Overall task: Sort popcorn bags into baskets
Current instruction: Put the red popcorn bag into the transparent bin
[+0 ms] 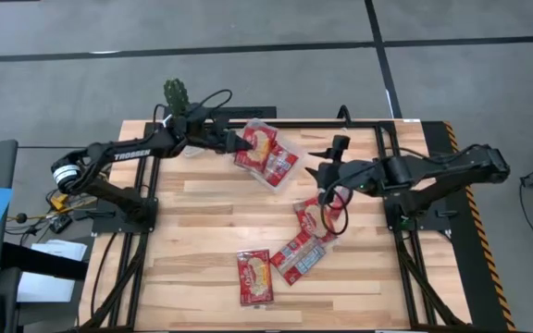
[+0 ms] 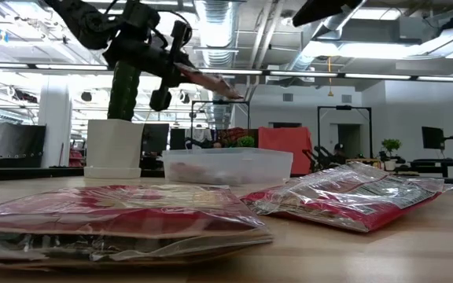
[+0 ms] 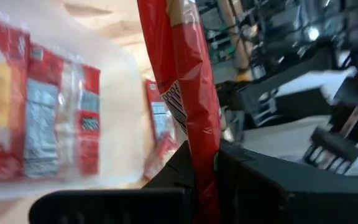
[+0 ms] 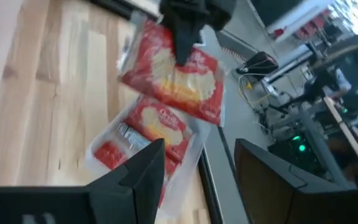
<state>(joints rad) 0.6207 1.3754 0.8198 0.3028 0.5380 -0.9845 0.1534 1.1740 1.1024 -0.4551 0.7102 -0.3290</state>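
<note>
My left gripper [image 1: 245,142] hangs over the far end of the clear tray [image 1: 288,176], shut on one red popcorn bag [image 1: 260,137]. In the low view that bag [image 2: 213,84] is in the air above the tray [image 2: 228,166]. Other bags [image 1: 271,163] lie flat in the tray. Three more lie flat on the table: one [image 1: 307,216] by the right arm, one [image 1: 302,255] nearer, one [image 1: 254,277] near the front edge. My right gripper [image 1: 312,172] [image 4: 197,177] is open and empty, just right of the tray, pointing at it. My left gripper pinches the bag between its two fingers [image 3: 235,171] at one end [image 3: 202,155], which shows edge-on in the left wrist view. The fingers come from the table's left, roughly level. The bag is lifted clear and juts out beyond the fingers over the tray [image 4: 194,146].
A white pot with a cactus [image 1: 178,95] [image 2: 114,148] stands at the far left corner, close behind the left gripper. A black cable loop [image 1: 336,209] hangs below the right arm. The bare wood at the table's left half [image 1: 192,231] is free room.
</note>
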